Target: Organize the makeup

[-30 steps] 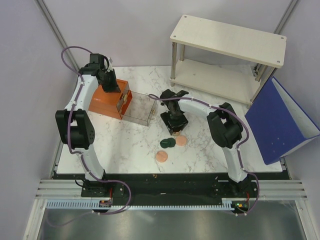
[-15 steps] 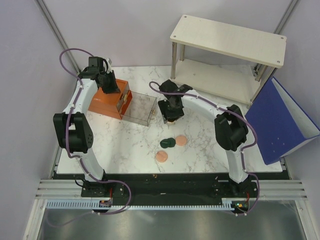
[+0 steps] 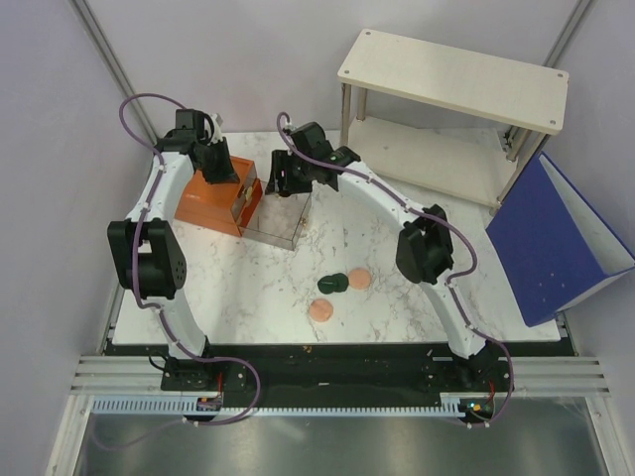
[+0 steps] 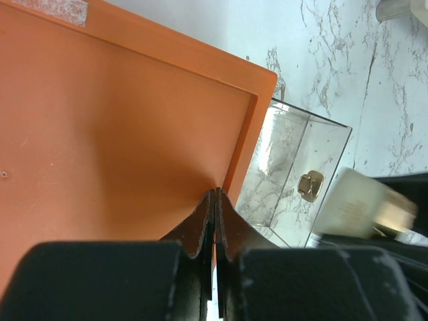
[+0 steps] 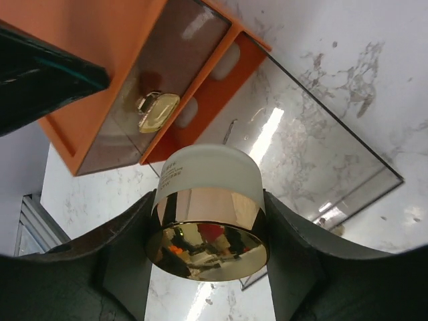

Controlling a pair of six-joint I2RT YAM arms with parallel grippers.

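Note:
My right gripper (image 3: 281, 180) is shut on the gold-lidded round jar (image 5: 207, 214) and holds it over the clear drawer (image 3: 281, 220) pulled out of the orange-brown box (image 3: 203, 203). The jar shows blurred in the left wrist view (image 4: 351, 210). My left gripper (image 4: 215, 195) is shut, its tips pressed on the box's top (image 4: 120, 134). The dark green compact (image 3: 332, 283) and two peach-pink discs (image 3: 358, 280) (image 3: 320, 310) lie on the marble table. The cream bottle and clear tube are out of view.
The drawer front has a gold knob (image 5: 157, 110). A white two-level shelf (image 3: 451, 69) stands at the back right. A blue folder (image 3: 556, 238) leans at the right edge.
My right gripper has carried the jar from beside the compact up and left to over the clear drawer. The left gripper has stayed on the box.

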